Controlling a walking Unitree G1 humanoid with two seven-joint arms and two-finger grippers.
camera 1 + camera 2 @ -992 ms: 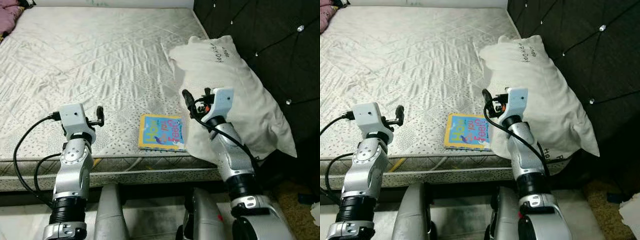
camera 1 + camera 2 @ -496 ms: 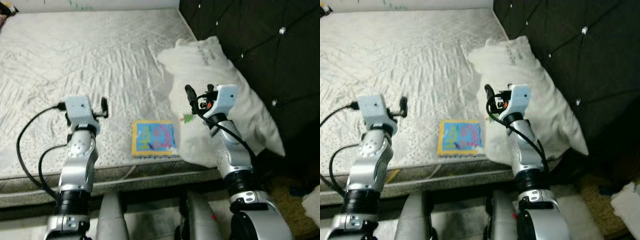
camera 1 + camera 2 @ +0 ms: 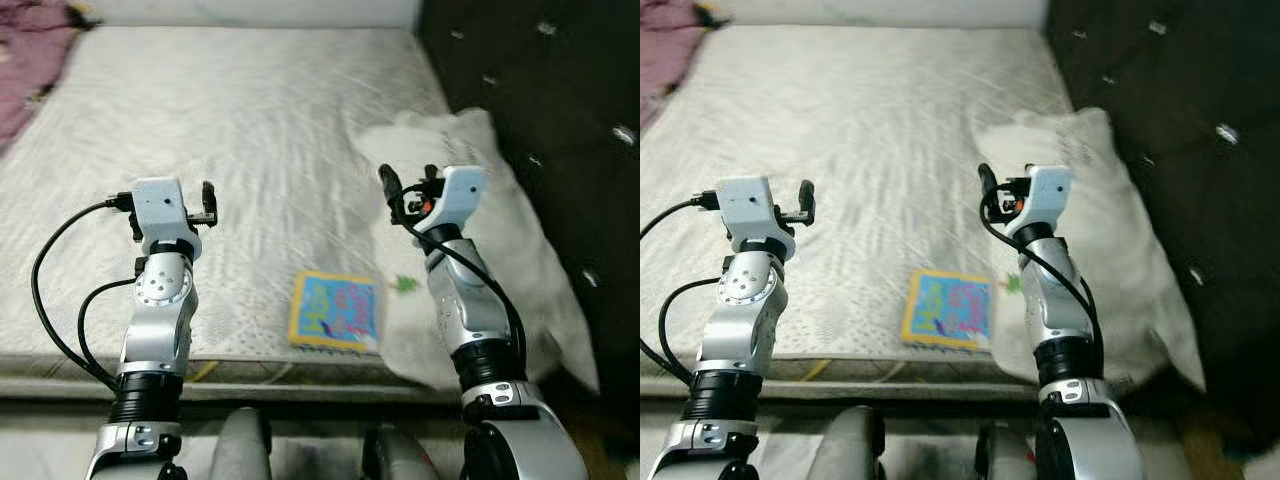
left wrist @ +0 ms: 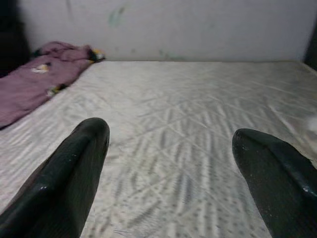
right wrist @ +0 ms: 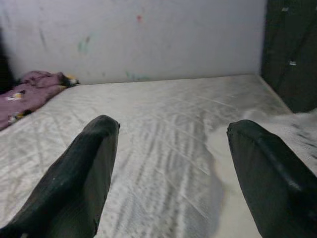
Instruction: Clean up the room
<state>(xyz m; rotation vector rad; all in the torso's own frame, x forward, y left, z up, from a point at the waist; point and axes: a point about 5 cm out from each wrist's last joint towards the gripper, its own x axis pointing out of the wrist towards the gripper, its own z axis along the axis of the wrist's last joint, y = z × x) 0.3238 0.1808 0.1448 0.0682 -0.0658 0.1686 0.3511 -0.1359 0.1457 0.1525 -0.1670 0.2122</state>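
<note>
A colourful children's book [image 3: 335,312] lies flat on the bare quilted mattress [image 3: 250,130], close to its front edge. A white pillow [image 3: 505,250] rests at the mattress's right side, touching the book's right edge. My left gripper [image 3: 205,203] hovers open over the mattress, left of the book, and holds nothing. My right gripper [image 3: 408,185] is open and empty above the pillow's left edge, just beyond the book. In the wrist views both pairs of black fingers [image 4: 74,173] [image 5: 84,168] stand wide apart over the mattress.
A crumpled purple cloth [image 3: 30,60] lies at the mattress's far left corner. A black tufted headboard [image 3: 560,90] runs along the right side behind the pillow. A pale wall [image 4: 168,25] closes off the far end of the bed.
The whole view has shifted, so the book now sits lower and further right, and more of the purple cloth has come into sight. Both arms have risen higher.
</note>
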